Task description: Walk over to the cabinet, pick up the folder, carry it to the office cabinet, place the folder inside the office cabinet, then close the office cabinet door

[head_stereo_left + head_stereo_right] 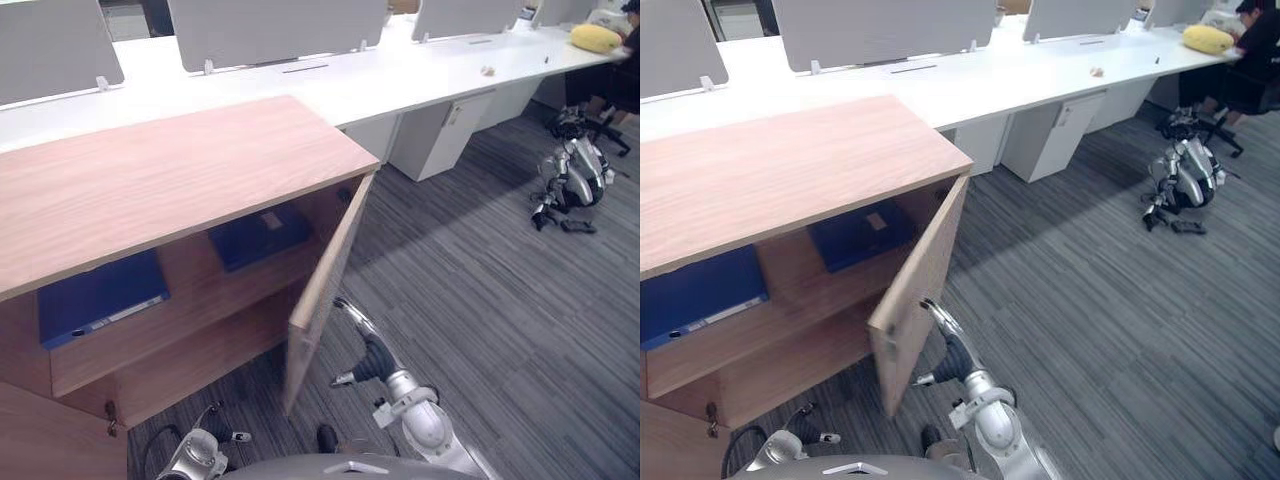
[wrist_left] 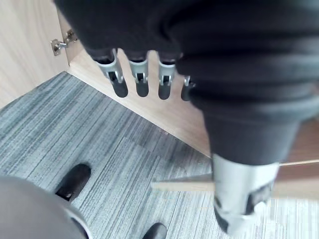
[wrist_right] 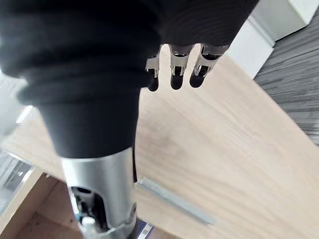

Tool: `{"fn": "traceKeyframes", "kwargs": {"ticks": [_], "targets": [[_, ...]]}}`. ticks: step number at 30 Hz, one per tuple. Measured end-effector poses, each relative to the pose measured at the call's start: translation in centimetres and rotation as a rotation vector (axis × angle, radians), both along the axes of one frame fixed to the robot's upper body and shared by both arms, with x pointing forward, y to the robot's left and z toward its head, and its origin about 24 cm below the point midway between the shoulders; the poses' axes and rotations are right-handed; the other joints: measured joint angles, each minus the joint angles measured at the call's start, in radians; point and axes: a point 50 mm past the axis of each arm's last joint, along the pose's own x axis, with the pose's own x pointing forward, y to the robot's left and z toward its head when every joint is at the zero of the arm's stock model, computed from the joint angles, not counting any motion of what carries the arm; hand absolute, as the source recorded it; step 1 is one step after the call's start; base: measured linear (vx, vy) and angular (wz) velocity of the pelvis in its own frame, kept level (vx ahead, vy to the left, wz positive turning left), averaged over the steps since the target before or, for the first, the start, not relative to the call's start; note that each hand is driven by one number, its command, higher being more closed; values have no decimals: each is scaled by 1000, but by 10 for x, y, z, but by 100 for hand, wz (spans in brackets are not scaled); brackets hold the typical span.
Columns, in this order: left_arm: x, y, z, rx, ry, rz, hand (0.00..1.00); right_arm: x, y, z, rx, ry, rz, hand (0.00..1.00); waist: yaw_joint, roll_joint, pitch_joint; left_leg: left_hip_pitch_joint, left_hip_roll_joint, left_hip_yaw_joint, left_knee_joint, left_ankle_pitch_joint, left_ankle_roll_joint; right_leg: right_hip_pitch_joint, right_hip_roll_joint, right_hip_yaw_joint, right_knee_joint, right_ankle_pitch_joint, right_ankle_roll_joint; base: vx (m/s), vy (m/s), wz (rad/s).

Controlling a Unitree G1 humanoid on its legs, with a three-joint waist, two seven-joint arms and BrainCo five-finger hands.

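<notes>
The wooden office cabinet [image 1: 170, 170] stands open, its right door [image 1: 325, 290] swung out about halfway. Two blue folders lie flat on its upper shelf, one at the left [image 1: 100, 295] and one further right [image 1: 262, 233]. My right hand [image 1: 365, 345] reaches up along the door's outer face, fingers [image 3: 172, 74] straight and close to the wood near its thin metal handle strip [image 3: 174, 199]. It holds nothing. My left hand [image 1: 215, 430] hangs low before the cabinet's base, fingers [image 2: 142, 79] straight over the carpet, empty.
The cabinet's left door [image 1: 50, 430] stands open at the lower left. Behind runs a long white desk [image 1: 400, 70] with grey dividers and a white pedestal [image 1: 440, 130] beneath. Another robot [image 1: 575, 180] sits on the carpet at right, near a seated person [image 1: 1250, 50].
</notes>
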Motion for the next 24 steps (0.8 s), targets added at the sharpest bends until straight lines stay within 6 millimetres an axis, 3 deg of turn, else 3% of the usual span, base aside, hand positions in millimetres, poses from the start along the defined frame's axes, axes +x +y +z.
{"fn": "traceKeyframes", "kwargs": {"ticks": [4, 10, 22, 24], "targets": [[-1, 3, 0, 6, 4, 10, 0, 5, 8, 4, -6, -23, 61, 0, 11, -9, -3, 0, -15, -7, 0, -7, 10, 6, -17, -6, -3, -5, 5, 13, 46, 7], [0, 6, 1, 14, -7, 36, 0, 26, 13, -7, -16, 22, 81, 0, 44, -14, -5, -34, -43, -60, 0, -5, 27, 8, -51, -57, -14, -9, 6, 18, 32, 28], [0, 14, 3, -1, -32, 156, 0, 73, -2, -4, -30, 19, -28, 0, 83, 9, 7, -73, -54, -173, -1, 7, 47, 45, -73, -168, -40, -17, 13, 22, -6, 28], [-1, 15, 3, -2, -34, 170, 0, 79, -6, -3, -39, 9, -59, 0, 91, 26, 13, -77, -54, -188, -1, 8, 48, 45, -74, -184, -40, -22, 13, -4, -12, 20]]}}
